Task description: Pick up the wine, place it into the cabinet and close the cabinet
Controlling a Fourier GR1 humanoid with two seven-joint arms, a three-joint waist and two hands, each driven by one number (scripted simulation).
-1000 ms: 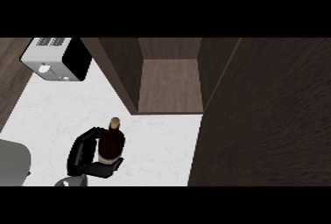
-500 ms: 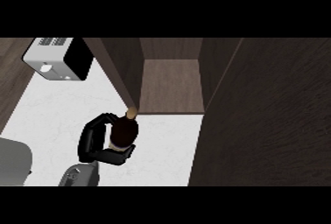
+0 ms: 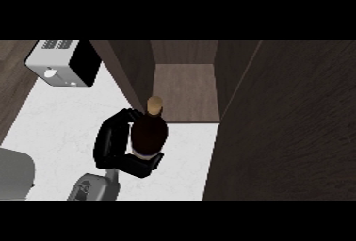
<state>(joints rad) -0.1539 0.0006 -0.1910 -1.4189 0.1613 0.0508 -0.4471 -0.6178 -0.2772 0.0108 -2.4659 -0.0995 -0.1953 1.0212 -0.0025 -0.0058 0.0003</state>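
**A:** Here's the left hand (image 3: 118, 146), black fingers curled right round the wine bottle (image 3: 148, 134), carrying it above the white counter (image 3: 55, 127). The tan cork end tips toward the far side, just at the cabinet (image 3: 184, 92) opening.

**B:** So the bottle isn't inside. It's held just in front of the shelf, off to the left of the opening, right beside the cabinet's left wall (image 3: 132, 75).

**A:** And that wall is my worry. The neck looks nearly on top of it from here. Push straight away and the cork could clip the edge, twisting the bottle in the grasp.

**B:** I'd guess it needs to shift right first. Then there's the big dark door (image 3: 285, 122) standing open on the right, so too much drift that way is a danger too.

**A:** The toaster (image 3: 59, 63) at far left is well apart, no trouble there.

**B:** And a grey object (image 3: 14, 174) shows at the near left edge. The hand itself is in view.
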